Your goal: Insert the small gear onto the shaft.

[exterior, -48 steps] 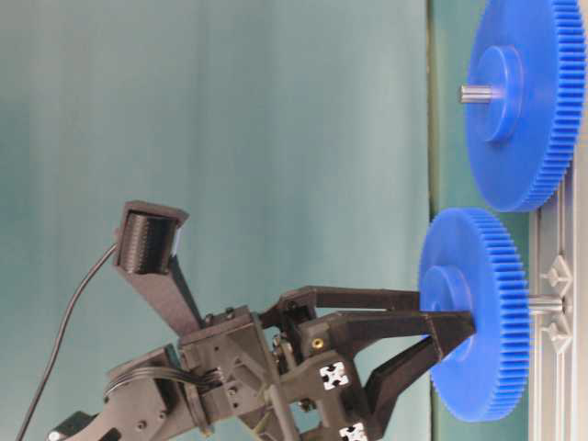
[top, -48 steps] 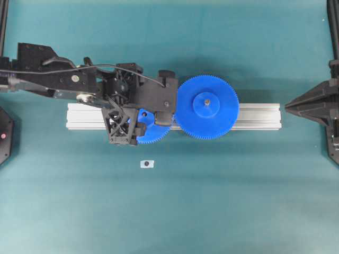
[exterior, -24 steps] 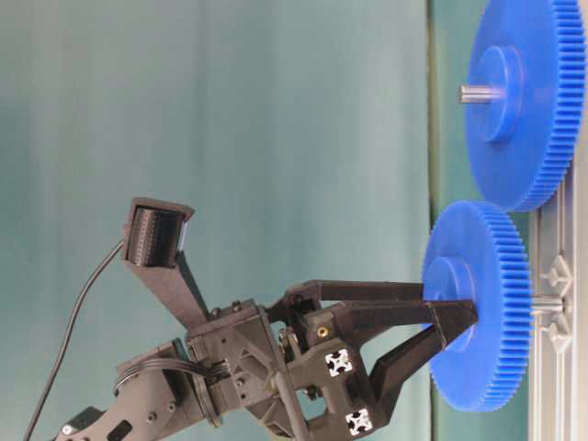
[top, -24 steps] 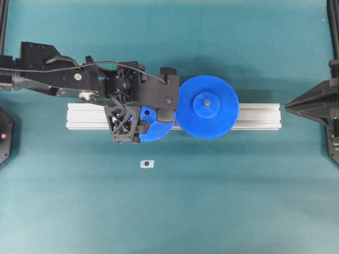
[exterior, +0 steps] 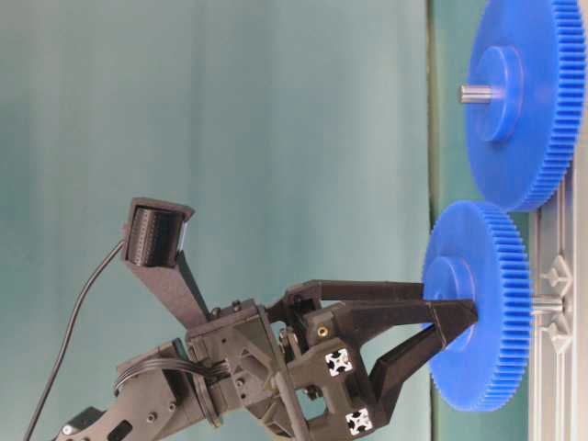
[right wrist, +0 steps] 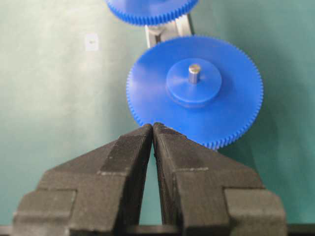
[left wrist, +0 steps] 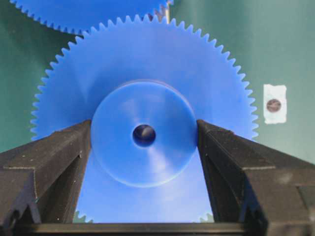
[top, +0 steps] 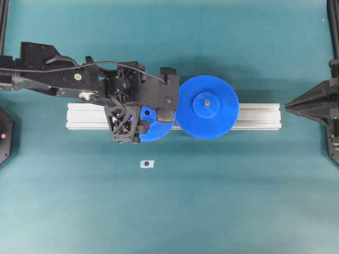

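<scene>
Left wrist view: matte black left gripper (left wrist: 144, 147) clamps the small gear (left wrist: 144, 132)'s smooth round hub, teeth fine.

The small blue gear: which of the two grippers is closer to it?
Left. The left gripper clamps the small gear by its hub; the right gripper, shut, waits beyond the larger gear.

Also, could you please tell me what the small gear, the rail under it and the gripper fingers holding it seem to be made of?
The small gear looks like moulded blue plastic, smooth with a soft sheen on its hub. The rail appears to be extruded aluminium, silvery with lengthwise grooves. The left gripper fingers look like matte black printed plastic, faintly grainy.
</scene>
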`<state>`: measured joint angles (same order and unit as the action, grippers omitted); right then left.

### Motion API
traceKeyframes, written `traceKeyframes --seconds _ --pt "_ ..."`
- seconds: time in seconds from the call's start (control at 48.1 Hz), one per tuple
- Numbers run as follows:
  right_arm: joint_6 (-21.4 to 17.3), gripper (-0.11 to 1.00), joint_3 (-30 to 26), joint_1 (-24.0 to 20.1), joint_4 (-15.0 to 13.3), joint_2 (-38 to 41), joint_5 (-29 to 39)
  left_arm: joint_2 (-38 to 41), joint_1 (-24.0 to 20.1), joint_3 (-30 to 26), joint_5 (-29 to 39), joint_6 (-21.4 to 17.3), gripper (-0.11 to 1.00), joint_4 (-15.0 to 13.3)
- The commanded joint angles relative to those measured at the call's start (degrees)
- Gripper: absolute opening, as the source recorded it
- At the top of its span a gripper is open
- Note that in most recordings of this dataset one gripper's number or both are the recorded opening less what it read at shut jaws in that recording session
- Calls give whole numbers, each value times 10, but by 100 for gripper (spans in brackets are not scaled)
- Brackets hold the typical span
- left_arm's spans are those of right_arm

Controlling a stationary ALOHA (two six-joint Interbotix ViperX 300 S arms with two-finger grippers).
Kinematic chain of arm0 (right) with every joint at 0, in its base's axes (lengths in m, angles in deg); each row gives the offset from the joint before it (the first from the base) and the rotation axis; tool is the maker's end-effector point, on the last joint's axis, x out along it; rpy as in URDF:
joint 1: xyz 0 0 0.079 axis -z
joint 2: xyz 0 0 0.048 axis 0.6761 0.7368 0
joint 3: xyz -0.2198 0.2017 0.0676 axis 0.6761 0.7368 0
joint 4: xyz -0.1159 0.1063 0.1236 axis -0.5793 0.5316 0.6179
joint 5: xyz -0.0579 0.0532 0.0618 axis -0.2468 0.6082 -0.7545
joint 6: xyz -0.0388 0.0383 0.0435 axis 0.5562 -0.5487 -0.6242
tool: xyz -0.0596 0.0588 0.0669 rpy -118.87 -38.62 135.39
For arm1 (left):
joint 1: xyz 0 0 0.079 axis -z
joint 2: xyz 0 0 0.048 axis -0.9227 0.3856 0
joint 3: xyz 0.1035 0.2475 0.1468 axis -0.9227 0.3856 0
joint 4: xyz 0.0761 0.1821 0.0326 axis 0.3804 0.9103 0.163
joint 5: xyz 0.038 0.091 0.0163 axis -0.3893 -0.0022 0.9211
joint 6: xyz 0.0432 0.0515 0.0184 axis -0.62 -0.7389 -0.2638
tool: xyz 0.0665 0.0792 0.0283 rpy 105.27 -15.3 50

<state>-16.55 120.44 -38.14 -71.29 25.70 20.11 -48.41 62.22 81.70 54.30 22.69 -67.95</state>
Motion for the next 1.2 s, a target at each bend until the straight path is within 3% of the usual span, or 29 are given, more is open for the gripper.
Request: traceKeyframes --seconds 0.0,0.436,0.665,0.81,1.184 --pt "-6 21 -5 2 -1 4 -5 -9 -5 -11 -4 0 72 2" --pt "-6 21 -5 1 0 4 -4 -4 -4 -12 -4 10 72 2" --pt "-6 21 -5 2 1 4 -4 5 -4 -11 -4 33 72 2" --pt "-6 21 -6 2 1 3 -1 8 -4 -11 -5 40 84 1" --pt "-6 21 -6 2 1 -3 1 2 1 -7 -5 41 85 2"
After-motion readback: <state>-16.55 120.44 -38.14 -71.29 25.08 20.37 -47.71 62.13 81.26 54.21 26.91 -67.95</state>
